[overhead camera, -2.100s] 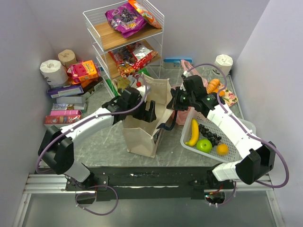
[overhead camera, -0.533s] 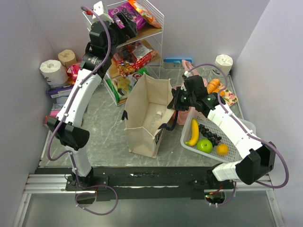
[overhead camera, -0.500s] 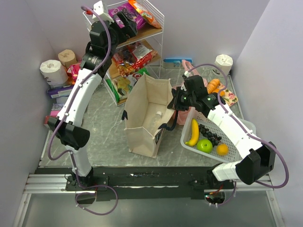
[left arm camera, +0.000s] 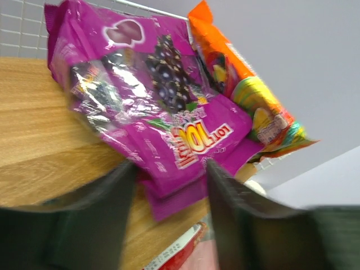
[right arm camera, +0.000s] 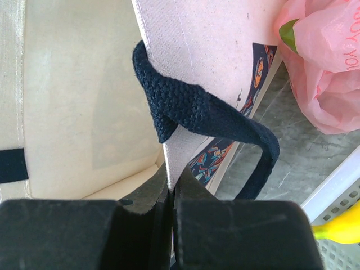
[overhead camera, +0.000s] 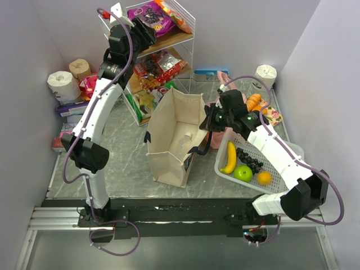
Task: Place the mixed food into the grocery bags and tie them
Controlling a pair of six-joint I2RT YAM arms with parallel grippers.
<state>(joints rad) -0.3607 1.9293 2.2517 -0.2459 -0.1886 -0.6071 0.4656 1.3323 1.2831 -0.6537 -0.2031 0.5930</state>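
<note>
Main worry for me is the grab itself. The left tool [left arm camera: 169, 174] is spread, one finger on each side of the bottom end of the purple snack packet [left arm camera: 152, 107], and I can't see it clamped on anything yet. That foil looks slick and crinkly, so a pinch on just the edge could let it slide out. It could also drag along the orange packet [left arm camera: 247, 95] touching its right side. The purple one lies flat on the wooden top shelf [left arm camera: 34, 140], at the upper left of the overhead view, glossy with a grape picture on it. The right tool [right arm camera: 171, 185] is pressed together on the rim of the tote [overhead camera: 169, 152], just beside its dark strap [right arm camera: 197, 107]. The tote stands upright in the middle of the overhead view with its mouth open. If that canvas slips free, I'd guess the mouth sags and the drop misses.
</note>
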